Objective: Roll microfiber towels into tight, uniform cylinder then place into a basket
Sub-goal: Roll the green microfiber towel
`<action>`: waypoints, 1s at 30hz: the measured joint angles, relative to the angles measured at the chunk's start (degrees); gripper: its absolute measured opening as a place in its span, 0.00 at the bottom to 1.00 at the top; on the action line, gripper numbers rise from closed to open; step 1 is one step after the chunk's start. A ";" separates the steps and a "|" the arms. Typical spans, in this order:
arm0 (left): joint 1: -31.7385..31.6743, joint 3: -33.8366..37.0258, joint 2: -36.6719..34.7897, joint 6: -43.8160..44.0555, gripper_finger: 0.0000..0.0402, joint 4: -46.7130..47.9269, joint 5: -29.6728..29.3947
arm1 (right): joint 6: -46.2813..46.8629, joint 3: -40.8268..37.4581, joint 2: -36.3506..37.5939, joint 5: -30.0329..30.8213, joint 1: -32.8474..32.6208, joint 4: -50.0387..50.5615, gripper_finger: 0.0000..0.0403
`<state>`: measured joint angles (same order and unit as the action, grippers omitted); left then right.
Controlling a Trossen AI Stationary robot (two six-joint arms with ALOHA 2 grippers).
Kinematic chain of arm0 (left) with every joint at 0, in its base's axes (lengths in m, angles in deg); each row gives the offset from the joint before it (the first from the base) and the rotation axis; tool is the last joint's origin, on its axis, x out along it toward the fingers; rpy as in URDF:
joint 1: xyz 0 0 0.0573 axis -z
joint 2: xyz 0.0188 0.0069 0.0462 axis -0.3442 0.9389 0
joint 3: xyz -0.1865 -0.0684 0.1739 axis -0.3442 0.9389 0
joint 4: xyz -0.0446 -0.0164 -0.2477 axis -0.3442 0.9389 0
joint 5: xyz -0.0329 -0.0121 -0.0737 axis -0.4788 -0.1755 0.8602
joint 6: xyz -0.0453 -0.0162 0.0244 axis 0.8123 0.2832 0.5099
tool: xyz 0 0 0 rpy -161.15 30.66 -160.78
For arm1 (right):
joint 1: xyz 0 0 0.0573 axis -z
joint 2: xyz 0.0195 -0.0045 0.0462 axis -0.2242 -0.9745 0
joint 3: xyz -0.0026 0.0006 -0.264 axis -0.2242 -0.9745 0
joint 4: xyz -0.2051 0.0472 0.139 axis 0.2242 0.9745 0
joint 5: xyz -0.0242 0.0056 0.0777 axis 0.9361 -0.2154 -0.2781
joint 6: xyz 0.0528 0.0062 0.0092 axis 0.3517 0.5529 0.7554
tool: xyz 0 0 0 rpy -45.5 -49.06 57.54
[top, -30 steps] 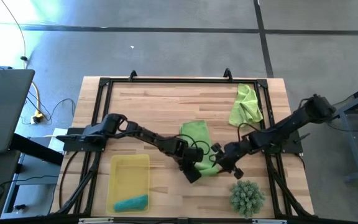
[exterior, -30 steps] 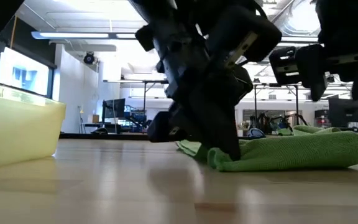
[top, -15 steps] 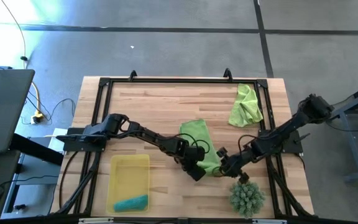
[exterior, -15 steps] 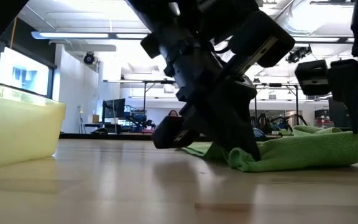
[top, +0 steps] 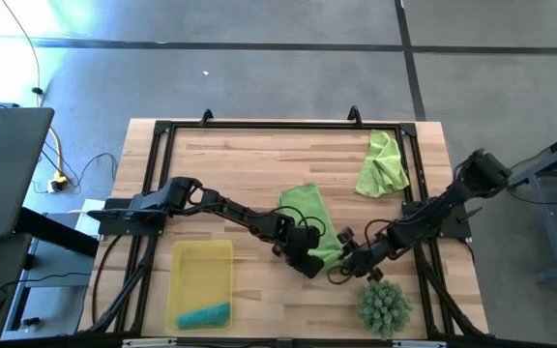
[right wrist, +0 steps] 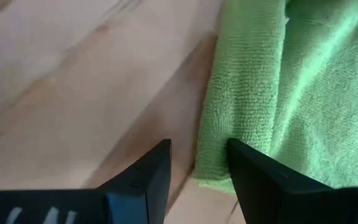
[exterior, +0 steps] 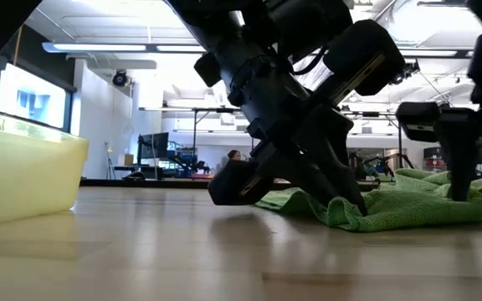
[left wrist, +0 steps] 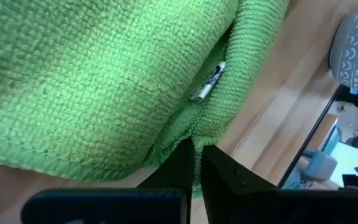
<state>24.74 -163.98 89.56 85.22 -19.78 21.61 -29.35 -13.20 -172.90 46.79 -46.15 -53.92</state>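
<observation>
1. The surface is a pale wooden table [top: 249, 164] edged by a black frame, standing on grey floor; the low view looks past it into a bright room with ceiling lights and distant desks.
2. The left gripper [top: 309, 263] is pinched shut on the near edge of a lime green towel [top: 306, 211] lying mid-table; the left wrist view shows cloth caught between its closed fingers [left wrist: 178, 171].
3. The right gripper [top: 348, 267] sits just beside the left one, fingers [right wrist: 151, 171] partly open, straddling that towel's corner [right wrist: 253, 99] at the table top without squeezing it.
4. A second lime green towel [top: 383, 164] lies crumpled well beyond the right gripper, near the far corner.
5. The yellow basket [top: 201, 259] stands to the left gripper's outer side, holding a rolled teal towel [top: 204, 315].
6. A spiky green plant [top: 385, 305] sits just beside the right gripper.
7. Since a second ago, the right gripper has moved lower and nearer the table's front edge, and the left has dragged the towel's edge a little rightward.
</observation>
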 joint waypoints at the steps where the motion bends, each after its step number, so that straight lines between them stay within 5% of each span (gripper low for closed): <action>1: 0.00 0.00 0.00 0.16 0.02 -0.01 0.04 | 0.74 0.01 0.49 0.00 -0.40 0.28 0.37; 14: 0.02 0.00 0.00 4.97 0.06 -1.73 0.29 | 2.26 1.01 2.47 7.50 -3.70 0.29 0.37; 30: 0.02 -0.09 -0.13 5.94 0.07 -4.93 0.24 | 2.49 0.81 2.36 7.48 -1.84 5.89 0.37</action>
<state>24.76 -164.06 89.42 91.16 -24.70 21.85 -26.86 -12.39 -170.54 54.26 -47.99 -48.03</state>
